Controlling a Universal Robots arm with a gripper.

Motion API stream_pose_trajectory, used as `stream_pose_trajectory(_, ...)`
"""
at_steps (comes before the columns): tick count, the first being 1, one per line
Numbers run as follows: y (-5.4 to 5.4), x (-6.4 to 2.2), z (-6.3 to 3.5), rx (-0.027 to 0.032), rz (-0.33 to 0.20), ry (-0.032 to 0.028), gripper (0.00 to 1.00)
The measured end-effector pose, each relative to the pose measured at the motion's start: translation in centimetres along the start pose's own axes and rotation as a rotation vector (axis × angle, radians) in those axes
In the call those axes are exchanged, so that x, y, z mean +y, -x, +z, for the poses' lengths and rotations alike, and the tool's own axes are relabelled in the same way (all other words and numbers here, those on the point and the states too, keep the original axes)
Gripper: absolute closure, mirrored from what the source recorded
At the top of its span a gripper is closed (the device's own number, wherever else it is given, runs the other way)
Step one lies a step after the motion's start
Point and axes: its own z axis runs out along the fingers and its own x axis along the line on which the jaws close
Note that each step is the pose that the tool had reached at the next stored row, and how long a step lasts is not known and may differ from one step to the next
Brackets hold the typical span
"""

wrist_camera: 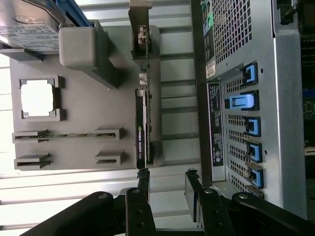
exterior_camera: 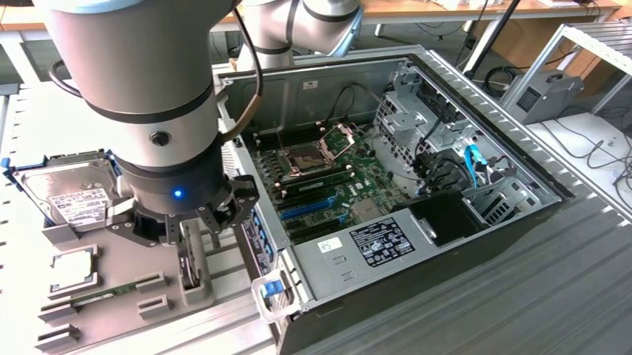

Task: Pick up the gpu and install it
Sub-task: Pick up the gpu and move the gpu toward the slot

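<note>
The arm (exterior_camera: 138,89) takes up the near left of the exterior view, reaching down over the bench (exterior_camera: 553,296). To the exterior view's right the open case (exterior_camera: 395,185) lies on its side with the motherboard (exterior_camera: 326,185) facing up and no card in its blue slots. Just left of the case sits a grey tray (exterior_camera: 118,296) that holds the loose parts. The hard drive (exterior_camera: 69,192) rests at the tray's far end. The gpu (wrist_camera: 141,130) stands on its long edge in a slot along the tray's right side, the side next to the case, its dark face turned sideways. The claw (wrist_camera: 167,182) hangs right over that card with its 2 fingers (wrist_camera: 143,183) spread apart and nothing between them, so it is released; whether a fingertip touches the card cannot be told. On the tray's left side lie 1 square CPU (exterior_camera: 71,268) and, nearer, 1 slim memory stick (exterior_camera: 94,297), both well apart from the claw.
</note>
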Motion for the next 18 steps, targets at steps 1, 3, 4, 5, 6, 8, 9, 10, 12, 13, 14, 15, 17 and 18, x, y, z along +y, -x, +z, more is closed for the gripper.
stream_pose_trajectory(1,0.0,0.00,0.05,0.0000,0.000,0.0000,0.58)
stream_pose_trajectory(3,-0.1,-0.01,0.16,0.0001,0.000,-0.0001,0.58)
stream_pose_trajectory(4,-0.1,-0.01,0.21,0.0001,0.000,0.0000,0.58)
stream_pose_trajectory(5,-0.1,-0.02,0.27,0.0000,0.000,0.0000,0.58)
stream_pose_trajectory(6,-0.2,-0.02,0.32,0.0000,0.000,0.0000,0.58)
stream_pose_trajectory(8,-0.2,-0.03,0.43,0.0000,0.000,-0.0001,0.58)
stream_pose_trajectory(9,-0.3,-0.03,0.49,0.0000,0.000,-0.0001,0.58)
stream_pose_trajectory(10,-0.3,-0.04,0.55,0.0000,0.000,0.0000,0.58)
stream_pose_trajectory(12,-0.4,-0.05,0.74,0.0000,0.000,0.0000,0.58)
stream_pose_trajectory(13,-0.4,-0.05,0.82,0.0000,0.000,0.0000,0.58)
stream_pose_trajectory(14,-0.4,-0.05,0.88,0.0000,0.000,0.0000,0.58)
stream_pose_trajectory(15,-0.5,-0.06,0.94,0.0000,0.000,0.0000,0.58)
stream_pose_trajectory(17,-0.5,-0.06,1.04,0.0000,0.000,-0.0001,0.58)
stream_pose_trajectory(18,-0.5,-0.06,1.10,0.0001,0.000,-0.0001,0.58)
